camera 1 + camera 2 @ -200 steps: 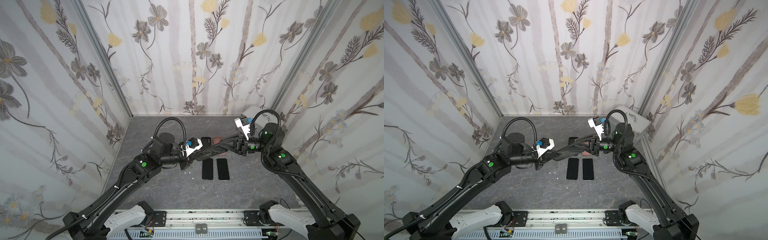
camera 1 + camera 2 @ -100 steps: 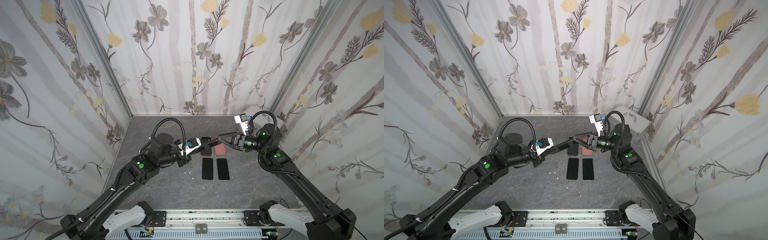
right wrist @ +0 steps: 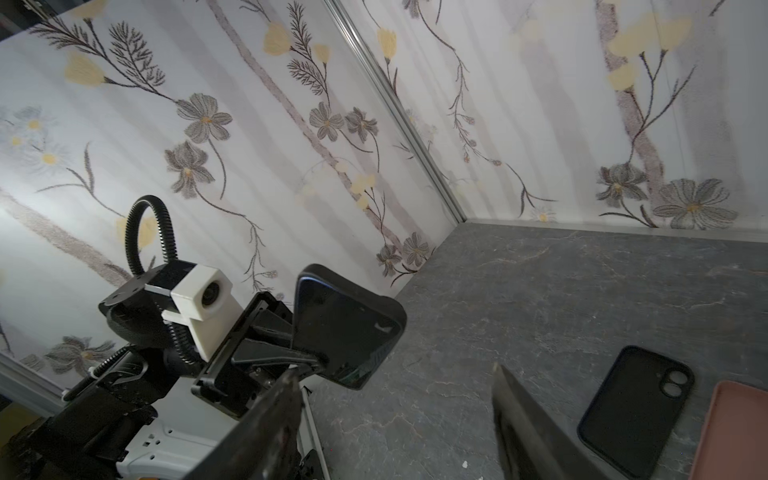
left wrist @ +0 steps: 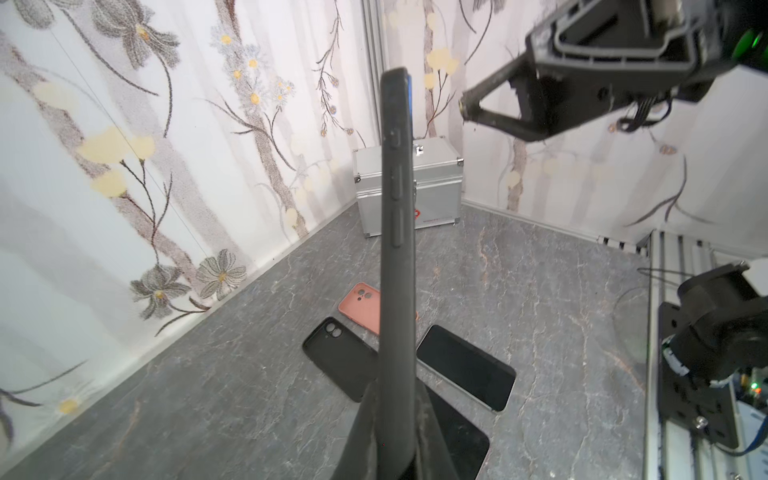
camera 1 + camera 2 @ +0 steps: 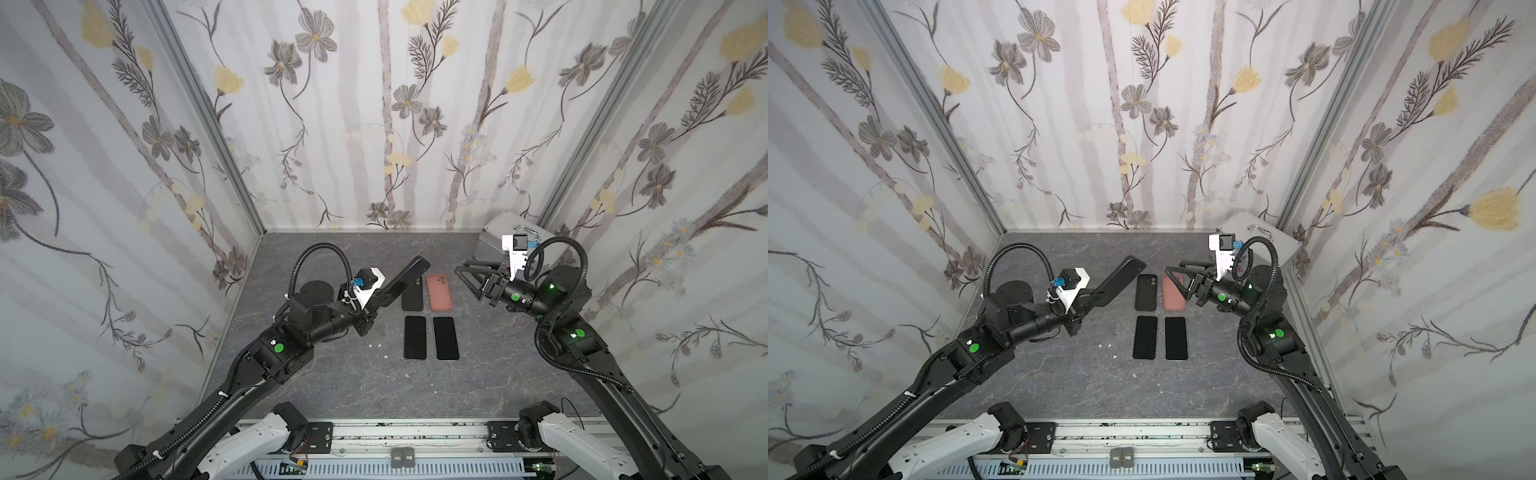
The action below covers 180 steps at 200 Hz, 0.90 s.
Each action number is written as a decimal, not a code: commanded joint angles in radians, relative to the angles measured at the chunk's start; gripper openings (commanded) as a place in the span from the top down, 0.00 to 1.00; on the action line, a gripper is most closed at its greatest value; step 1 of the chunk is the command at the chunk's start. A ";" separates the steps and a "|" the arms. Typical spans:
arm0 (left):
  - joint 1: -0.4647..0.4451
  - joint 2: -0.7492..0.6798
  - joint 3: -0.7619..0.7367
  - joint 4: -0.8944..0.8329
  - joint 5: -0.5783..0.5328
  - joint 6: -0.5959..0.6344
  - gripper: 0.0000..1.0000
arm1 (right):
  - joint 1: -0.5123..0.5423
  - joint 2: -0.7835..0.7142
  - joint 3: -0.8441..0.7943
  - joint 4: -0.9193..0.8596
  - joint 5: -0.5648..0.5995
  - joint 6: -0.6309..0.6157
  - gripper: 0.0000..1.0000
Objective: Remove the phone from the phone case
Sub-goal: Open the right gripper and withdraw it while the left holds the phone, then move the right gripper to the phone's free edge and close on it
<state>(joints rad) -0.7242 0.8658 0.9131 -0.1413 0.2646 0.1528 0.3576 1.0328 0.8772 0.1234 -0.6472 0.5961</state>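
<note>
The left gripper (image 5: 375,302) is clamped on the slim dark phone (image 3: 336,332) in its matte black case (image 5: 405,277), raised aslant above the grey marbled tabletop (image 5: 332,395), while the right gripper (image 5: 461,266) gapes empty nearby (the peeling seems mostly left to do).

We see three walls (image 5: 374,124) papered in pale stripes with grey and yellow flowers, joined by metal corner posts (image 5: 208,120). The floor (image 5: 332,386) is dark grey, veined like marble. A silver metal case (image 5: 490,237) stands at two o'clock, in the far corner. The light is soft and even.
</note>
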 commanded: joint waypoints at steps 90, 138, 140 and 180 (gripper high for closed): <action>0.000 0.003 -0.207 0.854 0.294 -0.714 1.00 | 0.162 0.021 -0.109 0.340 -0.279 -0.117 0.35; 0.000 0.009 -0.216 0.902 0.318 -0.753 1.00 | 0.248 0.078 -0.099 0.492 -0.248 -0.054 0.41; 0.000 0.009 -0.216 0.903 0.320 -0.754 1.00 | 0.251 0.081 -0.097 0.493 -0.247 -0.055 0.41; 0.000 0.018 -0.217 0.911 0.336 -0.760 1.00 | 0.279 0.118 -0.068 0.493 -0.239 -0.062 0.49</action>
<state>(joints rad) -0.7246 0.8818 0.6933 0.6651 0.5804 -0.5884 0.6243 1.1328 0.7918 0.5606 -0.9024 0.5240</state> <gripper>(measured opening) 0.101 0.527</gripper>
